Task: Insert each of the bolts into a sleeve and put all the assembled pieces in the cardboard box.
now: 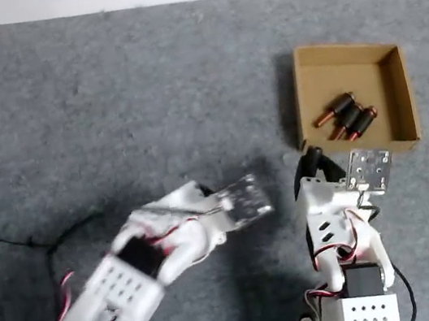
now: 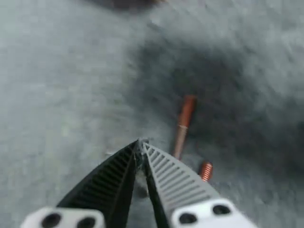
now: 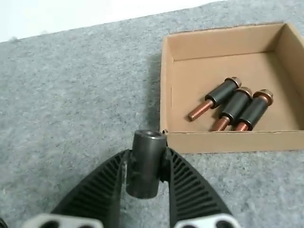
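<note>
Left gripper [image 2: 141,147]: fingers pressed together at the tips, nothing visibly pinched. It hangs low over the grey mat [image 1: 106,104]. A bare copper bolt [image 2: 183,124] lies flat on the mat just beyond the tips, slightly to one side, not touching them. A second copper piece [image 2: 205,170] pokes out beside one finger; view too blurred to tell what it is.

Right gripper [image 3: 146,154]: pinching a dark sleeve [image 3: 144,168], held roughly upright, open bore facing up. It sits near the front wall of the cardboard box [image 3: 166,85], outside it.

In the box: three assembled bolt-and-sleeve pieces [image 3: 235,102] lying side by side, touching, on the floor.
</note>
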Motion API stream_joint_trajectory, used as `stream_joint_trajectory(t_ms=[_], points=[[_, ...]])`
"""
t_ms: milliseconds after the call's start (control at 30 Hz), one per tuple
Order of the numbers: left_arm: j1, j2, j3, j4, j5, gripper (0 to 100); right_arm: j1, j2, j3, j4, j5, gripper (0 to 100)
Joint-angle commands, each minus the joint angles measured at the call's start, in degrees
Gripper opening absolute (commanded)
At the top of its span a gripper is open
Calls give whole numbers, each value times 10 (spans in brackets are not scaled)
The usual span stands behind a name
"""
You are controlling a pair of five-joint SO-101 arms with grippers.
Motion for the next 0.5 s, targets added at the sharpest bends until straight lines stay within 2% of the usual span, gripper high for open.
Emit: stream_joint_trajectory(t_ms=[0,67,333,467], points=[[9,140,-72,3,-43,133,7,-7,-5,-19,6,6],[3,167,-77,3,-53,161,7,-7,-5,-19,6,6],[-5,177,-85,2,-114,154,7,-7,-5,-19,6,6],[-33,178,-86,0,-130,154,7,-7,-5,-19,6,6]])
